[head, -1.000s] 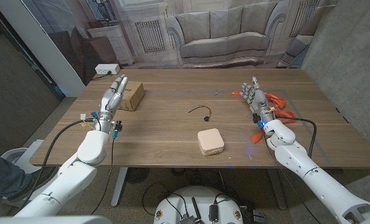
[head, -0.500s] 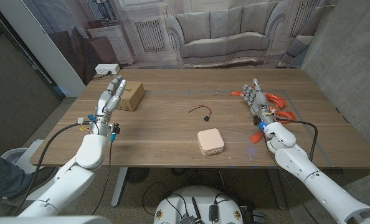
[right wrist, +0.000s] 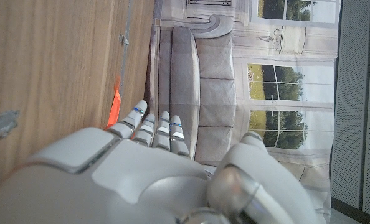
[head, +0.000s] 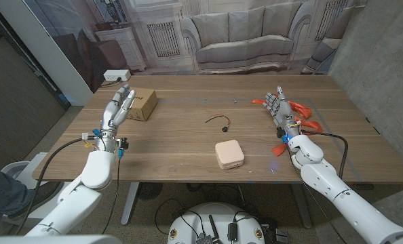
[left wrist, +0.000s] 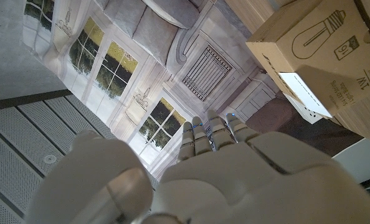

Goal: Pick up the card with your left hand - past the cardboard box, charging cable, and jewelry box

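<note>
A brown cardboard box (head: 141, 104) with a light-bulb print (left wrist: 316, 43) stands at the table's far left. My left hand (head: 117, 108) is raised just beside it, fingers straight and apart, holding nothing; its back fills the left wrist view (left wrist: 203, 174). A thin black charging cable (head: 220, 122) lies mid-table. A pale pink jewelry box (head: 228, 154) sits nearer the front edge. My right hand (head: 279, 108) stands at the right with its fingers extended, empty, and also appears in the right wrist view (right wrist: 141, 168).
An orange object (head: 302, 112) lies just beyond my right hand, and its tip (right wrist: 115, 106) shows in the right wrist view. A small orange piece (head: 281, 144) lies by my right wrist. A white power strip (head: 116, 74) sits behind the table's far left corner.
My left hand has drawn back slightly to the left, away from the cardboard box. The right hand has stayed put.
</note>
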Robot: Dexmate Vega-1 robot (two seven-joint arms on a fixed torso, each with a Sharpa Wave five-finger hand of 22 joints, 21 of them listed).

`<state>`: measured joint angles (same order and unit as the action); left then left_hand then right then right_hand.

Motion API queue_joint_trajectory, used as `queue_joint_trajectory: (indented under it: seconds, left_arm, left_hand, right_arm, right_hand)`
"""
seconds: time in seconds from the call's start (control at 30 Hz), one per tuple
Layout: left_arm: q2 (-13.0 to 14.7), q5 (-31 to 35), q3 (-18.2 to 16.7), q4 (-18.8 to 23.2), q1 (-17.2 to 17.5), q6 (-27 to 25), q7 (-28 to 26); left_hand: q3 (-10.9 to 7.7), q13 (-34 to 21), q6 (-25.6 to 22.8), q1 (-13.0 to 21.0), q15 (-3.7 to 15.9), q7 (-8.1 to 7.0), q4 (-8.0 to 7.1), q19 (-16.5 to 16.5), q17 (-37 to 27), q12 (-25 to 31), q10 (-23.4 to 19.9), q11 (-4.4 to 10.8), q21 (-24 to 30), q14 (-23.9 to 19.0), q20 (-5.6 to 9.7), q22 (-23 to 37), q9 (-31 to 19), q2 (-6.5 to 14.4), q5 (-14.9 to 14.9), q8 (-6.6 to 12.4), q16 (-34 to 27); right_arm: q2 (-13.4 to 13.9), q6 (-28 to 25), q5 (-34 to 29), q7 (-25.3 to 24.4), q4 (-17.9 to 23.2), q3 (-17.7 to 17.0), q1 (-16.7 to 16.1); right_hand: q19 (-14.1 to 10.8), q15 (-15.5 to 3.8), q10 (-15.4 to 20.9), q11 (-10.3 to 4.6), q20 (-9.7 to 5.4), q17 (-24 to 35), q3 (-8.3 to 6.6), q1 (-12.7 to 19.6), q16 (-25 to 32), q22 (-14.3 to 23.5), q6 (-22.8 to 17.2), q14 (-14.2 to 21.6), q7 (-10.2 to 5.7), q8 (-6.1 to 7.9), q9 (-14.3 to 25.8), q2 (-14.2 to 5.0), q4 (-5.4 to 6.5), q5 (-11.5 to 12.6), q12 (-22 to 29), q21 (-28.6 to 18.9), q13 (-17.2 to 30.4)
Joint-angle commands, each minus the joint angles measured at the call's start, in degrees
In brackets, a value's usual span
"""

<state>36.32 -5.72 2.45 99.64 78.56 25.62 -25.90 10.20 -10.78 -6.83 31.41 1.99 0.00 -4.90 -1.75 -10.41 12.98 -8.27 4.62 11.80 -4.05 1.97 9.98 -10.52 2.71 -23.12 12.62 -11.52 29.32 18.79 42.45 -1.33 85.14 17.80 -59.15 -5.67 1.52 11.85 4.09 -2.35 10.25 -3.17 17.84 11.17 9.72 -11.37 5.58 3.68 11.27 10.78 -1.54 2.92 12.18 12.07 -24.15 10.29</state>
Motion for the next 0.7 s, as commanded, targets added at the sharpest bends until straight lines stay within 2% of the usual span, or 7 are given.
queue_joint_trajectory:
  seconds: [0.03,0.47,0.7]
  left_arm:
    - [-0.72,3.54,-1.27,-0.02,1.6,0.06,-2.02]
    - [-2.19,7.03,-2.14,-0.39,3.57,0.17,-4.98]
    - [-3.01,10.93,-2.28,-0.48,4.09,-0.35,-8.0]
  left_hand:
    - [0.15,-0.24,-0.71,0.62,0.61,0.0,0.3,0.37,-0.02,0.25,-0.49,0.07,0.2,-0.75,2.31,0.25,-0.32,0.09,-0.31,0.43,-0.13]
    - [0.31,-0.25,-1.34,0.98,0.86,-0.21,0.4,1.16,-0.02,0.2,-0.99,0.42,0.36,-1.32,2.38,0.24,-0.32,0.19,-0.54,0.45,-0.14]
    - [0.24,-0.24,-2.01,2.43,1.39,-0.46,1.21,1.8,0.07,0.3,-1.9,0.94,0.38,-2.12,2.48,0.17,-0.32,-0.04,-0.87,0.53,-0.17]
  right_arm:
    - [-0.24,-0.19,-0.35,-0.49,0.37,0.44,-0.2]
    - [-0.75,0.13,-0.4,-0.92,0.45,0.62,-0.45]
    - [-0.63,0.01,-0.39,-0.97,0.66,0.59,-0.49]
  right_hand:
    - [-0.56,0.04,0.27,-0.05,-0.41,0.24,0.28,0.09,-0.28,0.33,-0.51,0.24,0.22,0.16,0.15,-0.32,0.06,-0.09,0.13,0.2,0.25]
    - [-0.92,-0.06,0.37,-0.12,-0.68,0.25,0.34,0.08,-0.27,0.35,-0.62,0.3,0.21,0.16,0.15,-0.42,-0.02,-0.14,0.14,0.58,0.26]
    - [-1.86,-0.15,0.37,-0.43,-1.11,0.24,0.36,0.16,-0.06,0.35,-0.73,0.94,0.25,0.17,0.16,-0.48,-0.12,-0.15,0.12,0.56,0.26]
